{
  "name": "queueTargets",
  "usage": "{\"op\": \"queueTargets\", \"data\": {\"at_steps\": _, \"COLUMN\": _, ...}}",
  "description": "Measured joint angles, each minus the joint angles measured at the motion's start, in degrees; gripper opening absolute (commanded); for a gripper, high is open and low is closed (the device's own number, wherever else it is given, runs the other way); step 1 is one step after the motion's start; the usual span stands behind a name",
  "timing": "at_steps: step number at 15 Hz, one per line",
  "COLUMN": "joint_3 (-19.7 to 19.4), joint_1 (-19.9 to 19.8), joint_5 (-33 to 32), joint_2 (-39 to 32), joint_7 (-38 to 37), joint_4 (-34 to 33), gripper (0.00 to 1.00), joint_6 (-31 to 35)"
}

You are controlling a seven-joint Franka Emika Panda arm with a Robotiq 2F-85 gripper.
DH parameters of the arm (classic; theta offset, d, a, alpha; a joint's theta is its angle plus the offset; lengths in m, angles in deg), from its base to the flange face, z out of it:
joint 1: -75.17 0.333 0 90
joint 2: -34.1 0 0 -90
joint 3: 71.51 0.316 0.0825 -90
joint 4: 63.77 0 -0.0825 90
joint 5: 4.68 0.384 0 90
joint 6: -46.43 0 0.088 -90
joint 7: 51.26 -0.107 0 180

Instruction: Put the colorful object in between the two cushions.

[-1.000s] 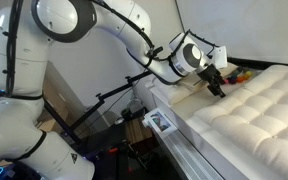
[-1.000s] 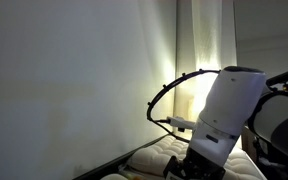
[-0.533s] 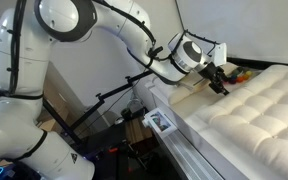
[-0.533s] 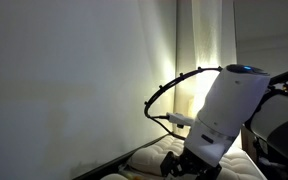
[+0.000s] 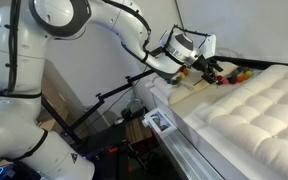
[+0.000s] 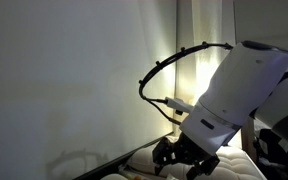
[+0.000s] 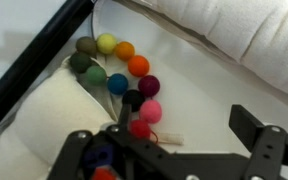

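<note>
A white robot arm reaches over the gap beside a large, tufted, cream-white cushion (image 5: 254,110). A flatter, smooth cream cushion (image 5: 187,97) lies just beside it, on the robot's side.

We see the gripper (image 5: 213,68) hanging just short of a small patch of bright colours, the colorful object (image 5: 242,73), which lies near the wall beyond the tufted cushion.

In the wrist view the colorful object (image 7: 134,75) is a string of round beads curled into a loop on a white surface: olive, yellow, orange, purple, pink, red, blue and green. White padding rises at the upper right and lower left of that view; we cannot tell which cushion is which there. The gripper (image 7: 169,140) is spread wide and holds nothing, its dark fingers (image 7: 269,145) standing either side of the near end of the loop.

We judge this to be the approach before the pickup. The next move calls for lowering so the fingers straddle a run of beads, then closing. The limp string would then have to be lifted clear of the gap between the two cushions.
</note>
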Motion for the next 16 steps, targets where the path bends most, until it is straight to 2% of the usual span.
{"op": "queueTargets", "data": {"at_steps": 5, "joint_3": -3.8, "joint_1": 2.1, "joint_5": -6.9, "joint_2": 0.9, "joint_7": -8.3, "joint_4": -1.6, "gripper": 1.00, "joint_6": 4.1}}
{"op": "queueTargets", "data": {"at_steps": 12, "joint_3": -4.7, "joint_1": 1.9, "joint_5": -7.3, "joint_2": 0.5, "joint_7": -8.5, "joint_4": -1.7, "gripper": 1.00, "joint_6": 4.4}}
{"op": "queueTargets", "data": {"at_steps": 16, "joint_3": -5.1, "joint_1": 0.4, "joint_5": -10.2, "joint_2": -1.4, "joint_7": -7.9, "joint_4": -1.8, "gripper": 1.00, "joint_6": 11.8}}
